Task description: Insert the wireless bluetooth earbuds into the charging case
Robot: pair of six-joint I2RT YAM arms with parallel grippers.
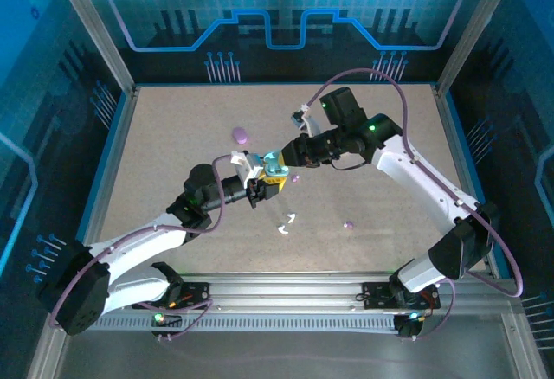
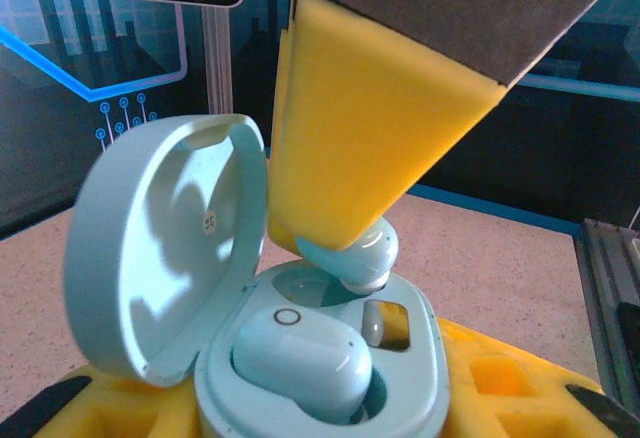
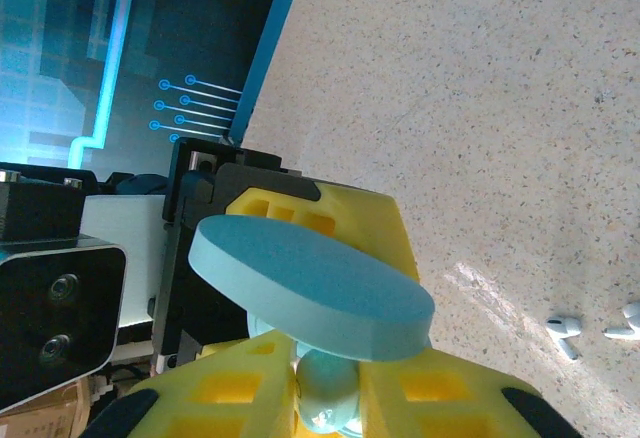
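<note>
A light blue charging case (image 2: 410, 378) stands open with its lid (image 2: 150, 258) swung up to the left. My left gripper (image 1: 261, 185) is shut on the case and holds it above the table; its yellow fingers (image 2: 500, 383) flank the base. One light blue earbud (image 2: 300, 358) sits in the near socket. My right gripper (image 3: 330, 398) is shut on a second light blue earbud (image 2: 365, 256), whose tip is at the far socket. In the right wrist view that earbud (image 3: 330, 388) shows between the yellow fingers, under the lid (image 3: 310, 288).
A purple case (image 1: 241, 136) lies on the table behind the grippers. Two purple earbuds (image 1: 295, 177) (image 1: 349, 223) lie apart, and a white pair (image 1: 286, 223) lies in front, the white pair (image 3: 565, 333) also in the right wrist view. Metal frame posts border the table.
</note>
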